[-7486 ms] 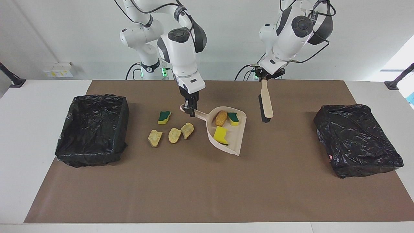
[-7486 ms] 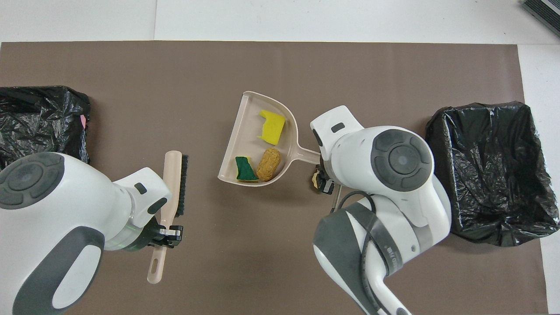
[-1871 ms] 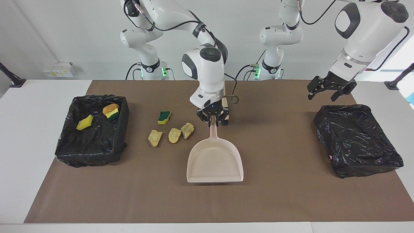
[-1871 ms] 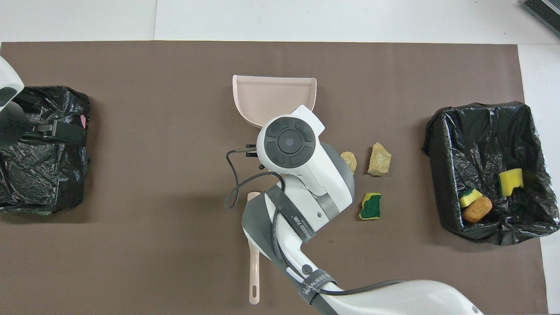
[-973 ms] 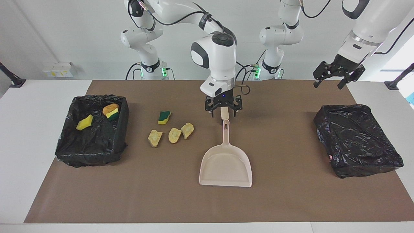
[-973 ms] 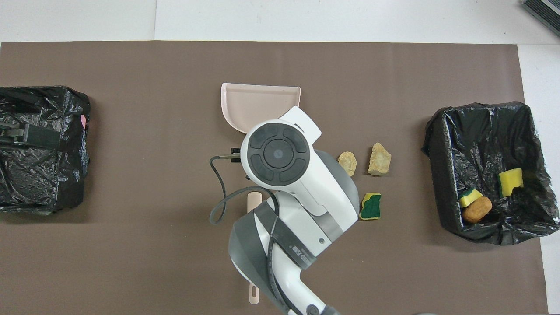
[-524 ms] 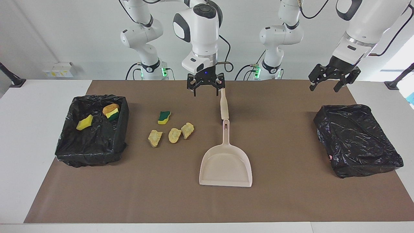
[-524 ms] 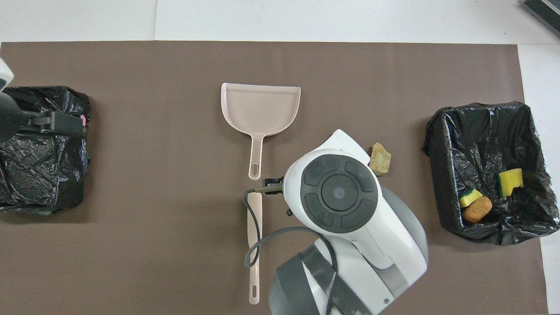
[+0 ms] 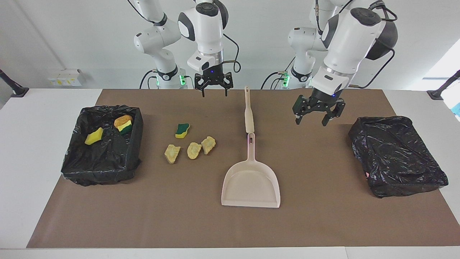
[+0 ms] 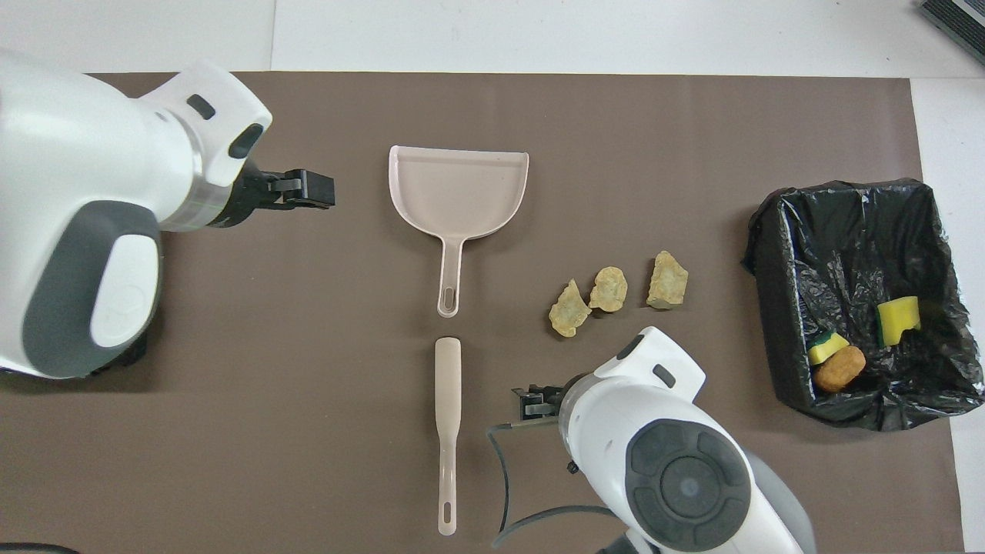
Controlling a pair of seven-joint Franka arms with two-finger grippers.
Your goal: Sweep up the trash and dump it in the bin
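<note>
On the mat lies loose trash: a green-and-yellow sponge (image 9: 182, 130) and three tan foam lumps (image 9: 194, 150) (image 10: 609, 289), beside the dustpan toward the right arm's end. The bin (image 9: 72, 160) (image 10: 777, 254) at that end holds a yellow sponge piece (image 9: 94, 136), another green-and-yellow sponge and an orange-brown lump (image 10: 840, 368). The beige dustpan (image 9: 250, 183) (image 10: 459, 188) lies empty in the middle, and the brush (image 9: 248, 109) (image 10: 448, 408) lies nearer the robots, end to end with its handle. My right gripper (image 9: 215, 92) (image 10: 531, 402) hangs open and empty beside the brush. My left gripper (image 9: 311, 121) (image 10: 308, 189) hangs open and empty over bare mat.
A second black-lined bin (image 9: 397, 156) stands at the left arm's end of the table; nothing shows inside it. The brown mat (image 9: 323, 223) covers most of the white table, with bare stretches around the dustpan.
My right gripper has drawn back from the brush toward its base. My left gripper has swung in from the table's end toward the middle and come lower. Dustpan, brush and trash lie still.
</note>
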